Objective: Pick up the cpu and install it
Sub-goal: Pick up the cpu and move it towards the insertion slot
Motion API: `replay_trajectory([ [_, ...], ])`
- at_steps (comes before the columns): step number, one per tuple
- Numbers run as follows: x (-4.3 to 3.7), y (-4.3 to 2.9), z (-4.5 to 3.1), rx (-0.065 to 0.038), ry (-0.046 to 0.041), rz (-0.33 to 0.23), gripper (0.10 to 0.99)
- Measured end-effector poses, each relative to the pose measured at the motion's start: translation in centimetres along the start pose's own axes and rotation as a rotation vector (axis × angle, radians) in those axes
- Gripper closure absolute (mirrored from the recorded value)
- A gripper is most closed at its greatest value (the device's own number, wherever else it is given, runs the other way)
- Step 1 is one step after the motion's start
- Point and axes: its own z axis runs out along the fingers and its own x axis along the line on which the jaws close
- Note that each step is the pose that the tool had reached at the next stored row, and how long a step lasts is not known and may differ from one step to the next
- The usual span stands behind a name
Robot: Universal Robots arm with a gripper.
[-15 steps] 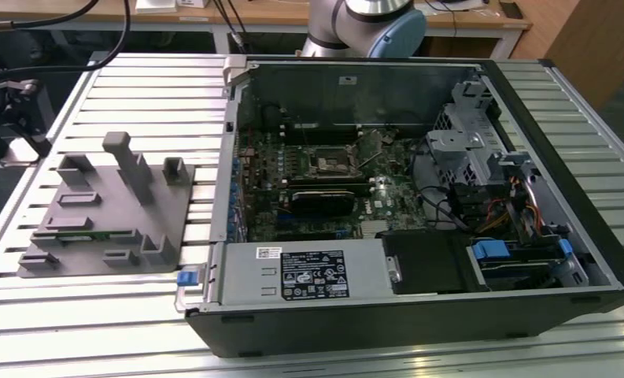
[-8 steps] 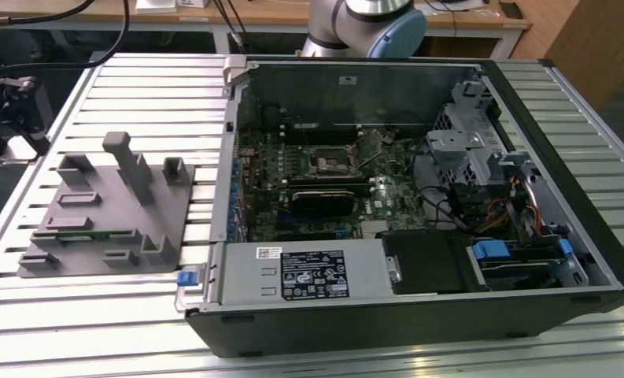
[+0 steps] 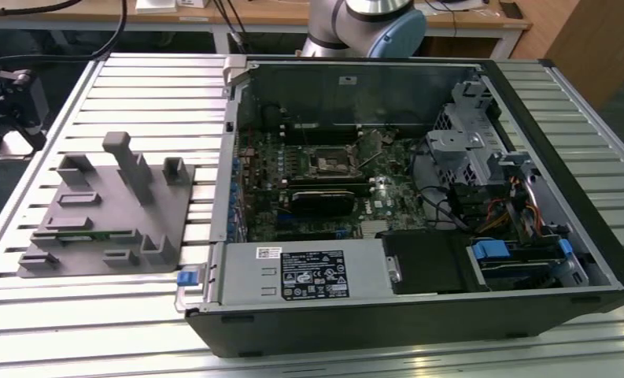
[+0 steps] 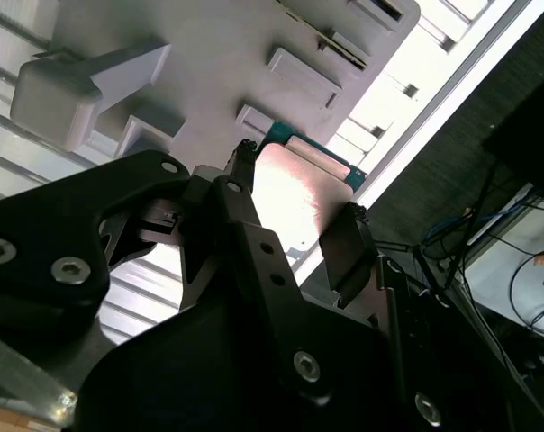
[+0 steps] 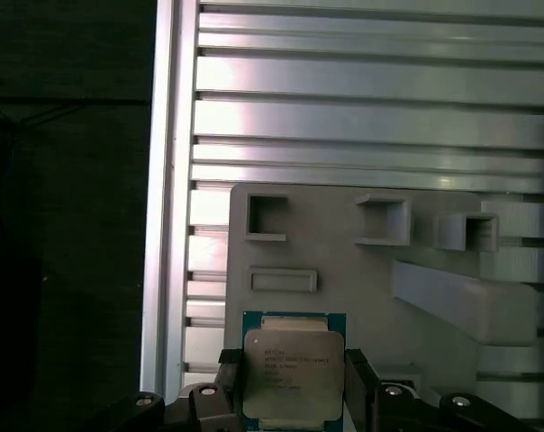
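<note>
First wrist view: gripper [image 5: 294,360] pinches cpu [image 5: 293,382] by opposite edges; square silvery lid, teal rim, over grey holder [image 5: 362,270].

Grey holder plate [image 3: 100,206] on slatted metal table [image 3: 81,331], open computer case [image 3: 396,329] beside it, motherboard [image 3: 393,193] inside

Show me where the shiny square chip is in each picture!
First wrist view: the cpu is gripped in the end effector, in front of the grey holder.
Second wrist view: cpu in the end effector, grey holder behind.
Exterior view: grey holder at the exterior view's left.
Shared landmark: the grey holder.
</note>
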Motion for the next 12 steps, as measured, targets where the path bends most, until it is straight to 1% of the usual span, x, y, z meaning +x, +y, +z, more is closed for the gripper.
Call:
replay_trajectory([
  [12,-0.01,0.05,-1.12,0.000,-0.0001,0.000,0.545],
])
